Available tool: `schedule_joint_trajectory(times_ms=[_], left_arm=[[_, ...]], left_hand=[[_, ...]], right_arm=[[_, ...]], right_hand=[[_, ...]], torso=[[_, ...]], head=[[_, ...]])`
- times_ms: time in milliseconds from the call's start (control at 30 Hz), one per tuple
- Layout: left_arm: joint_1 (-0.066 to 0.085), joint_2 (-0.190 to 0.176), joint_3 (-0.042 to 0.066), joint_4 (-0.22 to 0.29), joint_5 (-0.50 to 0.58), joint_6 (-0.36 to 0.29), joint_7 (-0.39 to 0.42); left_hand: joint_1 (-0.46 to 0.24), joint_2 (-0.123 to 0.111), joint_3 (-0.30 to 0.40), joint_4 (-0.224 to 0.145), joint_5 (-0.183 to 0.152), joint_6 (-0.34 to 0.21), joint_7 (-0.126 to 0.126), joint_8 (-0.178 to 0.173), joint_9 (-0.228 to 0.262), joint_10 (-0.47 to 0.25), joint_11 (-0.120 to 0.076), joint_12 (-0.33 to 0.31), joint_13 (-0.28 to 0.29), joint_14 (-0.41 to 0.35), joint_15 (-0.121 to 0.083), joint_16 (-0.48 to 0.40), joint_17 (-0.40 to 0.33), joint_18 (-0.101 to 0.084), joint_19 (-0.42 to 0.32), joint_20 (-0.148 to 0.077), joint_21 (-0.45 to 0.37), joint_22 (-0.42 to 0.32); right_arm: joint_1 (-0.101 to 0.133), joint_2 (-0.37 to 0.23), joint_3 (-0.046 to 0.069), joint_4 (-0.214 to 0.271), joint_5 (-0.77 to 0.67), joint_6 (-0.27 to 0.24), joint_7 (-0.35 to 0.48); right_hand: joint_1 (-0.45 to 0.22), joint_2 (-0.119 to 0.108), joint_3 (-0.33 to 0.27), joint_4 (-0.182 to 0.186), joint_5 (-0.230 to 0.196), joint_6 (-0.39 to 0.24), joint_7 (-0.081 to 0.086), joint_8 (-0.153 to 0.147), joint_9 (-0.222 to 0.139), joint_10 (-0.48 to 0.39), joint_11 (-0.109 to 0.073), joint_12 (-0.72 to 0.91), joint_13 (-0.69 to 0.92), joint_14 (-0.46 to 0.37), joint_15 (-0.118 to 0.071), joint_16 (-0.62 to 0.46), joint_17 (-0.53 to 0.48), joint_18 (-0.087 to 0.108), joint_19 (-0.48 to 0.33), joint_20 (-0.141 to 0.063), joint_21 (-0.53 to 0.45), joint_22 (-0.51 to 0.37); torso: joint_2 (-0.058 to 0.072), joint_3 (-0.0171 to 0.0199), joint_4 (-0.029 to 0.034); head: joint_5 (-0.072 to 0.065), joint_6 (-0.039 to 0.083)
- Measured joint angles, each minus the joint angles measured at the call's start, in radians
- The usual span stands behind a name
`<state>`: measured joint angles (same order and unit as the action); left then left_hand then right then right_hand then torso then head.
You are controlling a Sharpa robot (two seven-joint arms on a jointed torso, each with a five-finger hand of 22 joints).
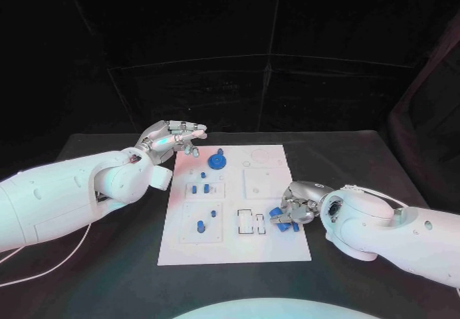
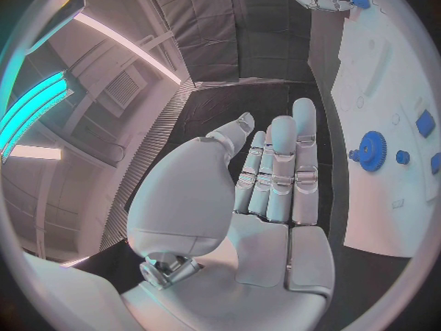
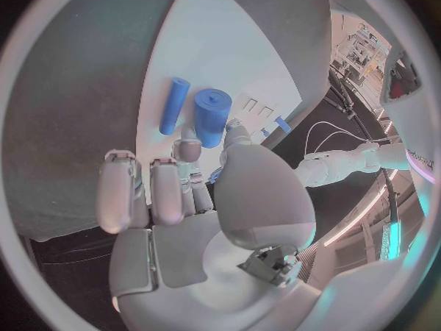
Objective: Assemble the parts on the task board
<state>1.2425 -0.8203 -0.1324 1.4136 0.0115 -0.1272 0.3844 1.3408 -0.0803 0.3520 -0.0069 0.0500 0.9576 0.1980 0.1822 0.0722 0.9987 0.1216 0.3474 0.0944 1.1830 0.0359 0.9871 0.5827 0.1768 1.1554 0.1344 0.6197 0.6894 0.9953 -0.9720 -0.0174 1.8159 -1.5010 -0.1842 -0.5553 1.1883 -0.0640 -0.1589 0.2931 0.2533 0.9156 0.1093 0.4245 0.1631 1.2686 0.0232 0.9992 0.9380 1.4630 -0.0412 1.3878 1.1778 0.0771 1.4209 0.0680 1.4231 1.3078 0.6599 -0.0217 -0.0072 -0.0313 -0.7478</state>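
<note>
A white task board (image 1: pixel 273 249) lies lengthwise in the middle of a black desk (image 1: pixel 373 159), seen from above; the left robot hand (image 1: pixel 173 139) hovers just off the board's far left corner, fingers straight and apart, holding nothing; its wrist view shows the flat palm with the board to one side; a blue gear (image 1: pixel 217 161) stands on the board near that far left corner, just beside the left hand but apart from it; small blue pegs (image 1: pixel 199 190) stand in the board's left column, nearer the robot than the gear, two of them on a raised square plate; the right robot hand (image 1: pixel 299 203) rests at the board's right edge, fingertips at a thick blue cylinder (image 3: pixel 212 116), not yet gripping it; a thin blue rod (image 3: pixel 173 106) lies on the board just beyond its fingers.
</note>
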Motion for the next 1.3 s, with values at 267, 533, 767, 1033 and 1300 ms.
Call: schedule_joint_trajectory(times_ms=[267, 533, 767, 1033, 1300], left_arm=[[0.0, -0.002, 0.0, 0.0, 0.0, 0.001, -0.001], [0.0, -0.004, 0.0, 0.001, 0.0, 0.002, -0.002], [0.0, -0.002, -0.001, 0.0, 0.0, 0.003, -0.003], [0.0, 0.0, -0.001, 0.0, 0.0, 0.004, -0.003], [0.0, 0.0, -0.001, 0.002, 0.0, 0.005, -0.003]], left_hand=[[0.0, 0.0, -0.003, 0.003, 0.0, -0.004, -0.004, 0.004, 0.0, 0.0, 0.0, 0.0, 0.0, -0.004, 0.004, 0.0, -0.004, 0.0, 0.0, 0.0, 0.0, -0.001], [0.0, 0.0, -0.003, 0.003, 0.0, -0.004, -0.004, 0.004, 0.0, 0.0, 0.0, 0.0, 0.0, -0.004, 0.004, 0.0, -0.004, 0.0, 0.0, 0.0, 0.0, -0.001], [0.0, 0.0, -0.003, 0.003, 0.0, -0.004, -0.004, 0.004, 0.0, 0.0, 0.0, 0.0, 0.0, -0.004, 0.004, 0.0, -0.004, 0.0, 0.0, 0.0, 0.0, -0.001], [0.0, 0.0, -0.003, 0.003, 0.0, -0.004, -0.004, 0.004, 0.0, 0.0, 0.0, 0.0, 0.0, -0.004, 0.004, 0.0, -0.004, 0.0, 0.0, 0.0, 0.0, -0.001], [0.0, 0.0, -0.003, 0.003, 0.0, -0.004, -0.004, 0.004, 0.0, 0.0, 0.0, 0.0, 0.0, -0.004, 0.004, 0.0, -0.004, 0.0, 0.0, 0.0, 0.0, -0.001]], right_arm=[[-0.009, 0.006, 0.002, 0.0, -0.019, 0.001, -0.004], [-0.018, -0.012, -0.004, 0.02, -0.015, -0.044, -0.008], [-0.018, -0.027, -0.003, 0.069, 0.003, -0.136, -0.004], [-0.018, 0.013, -0.003, 0.078, 0.038, -0.19, 0.007], [-0.018, 0.072, -0.003, 0.055, 0.065, -0.184, 0.007]], right_hand=[[0.006, 0.056, -0.003, -0.003, 0.016, 0.018, -0.018, 0.029, 0.017, 0.019, -0.012, 0.018, 0.029, 0.002, -0.006, 0.009, 0.014, -0.002, 0.006, -0.006, 0.002, 0.0], [0.018, 0.102, -0.007, -0.004, 0.038, 0.048, -0.033, 0.048, 0.034, 0.061, -0.025, 0.061, 0.09, 0.004, -0.018, 0.034, 0.066, -0.016, 0.02, -0.02, 0.023, 0.0], [0.027, 0.111, -0.013, -0.004, 0.06, 0.05, -0.035, 0.049, 0.046, 0.068, -0.025, 0.066, 0.103, 0.004, -0.018, 0.039, 0.079, -0.016, 0.031, -0.023, 0.031, 0.0], [0.028, 0.112, -0.018, -0.004, 0.061, 0.05, -0.035, 0.049, 0.047, 0.072, -0.029, 0.066, 0.105, 0.0, -0.022, 0.039, 0.08, -0.015, 0.03, -0.023, 0.031, 0.0], [0.016, 0.124, -0.032, 0.002, 0.061, 0.054, -0.039, 0.049, 0.053, 0.072, -0.029, 0.066, 0.112, 0.004, -0.025, 0.039, 0.084, -0.015, 0.03, -0.023, 0.031, 0.0]], torso=[[-0.001, 0.0, -0.0006], [-0.003, 0.0009, -0.0027], [-0.004, 0.0011, -0.0031], [-0.004, -0.0001, 0.0006], [-0.003, -0.0008, 0.0009]], head=[[0.002, -0.003], [0.003, -0.002], [0.001, 0.002], [0.002, 0.007], [0.006, 0.006]])
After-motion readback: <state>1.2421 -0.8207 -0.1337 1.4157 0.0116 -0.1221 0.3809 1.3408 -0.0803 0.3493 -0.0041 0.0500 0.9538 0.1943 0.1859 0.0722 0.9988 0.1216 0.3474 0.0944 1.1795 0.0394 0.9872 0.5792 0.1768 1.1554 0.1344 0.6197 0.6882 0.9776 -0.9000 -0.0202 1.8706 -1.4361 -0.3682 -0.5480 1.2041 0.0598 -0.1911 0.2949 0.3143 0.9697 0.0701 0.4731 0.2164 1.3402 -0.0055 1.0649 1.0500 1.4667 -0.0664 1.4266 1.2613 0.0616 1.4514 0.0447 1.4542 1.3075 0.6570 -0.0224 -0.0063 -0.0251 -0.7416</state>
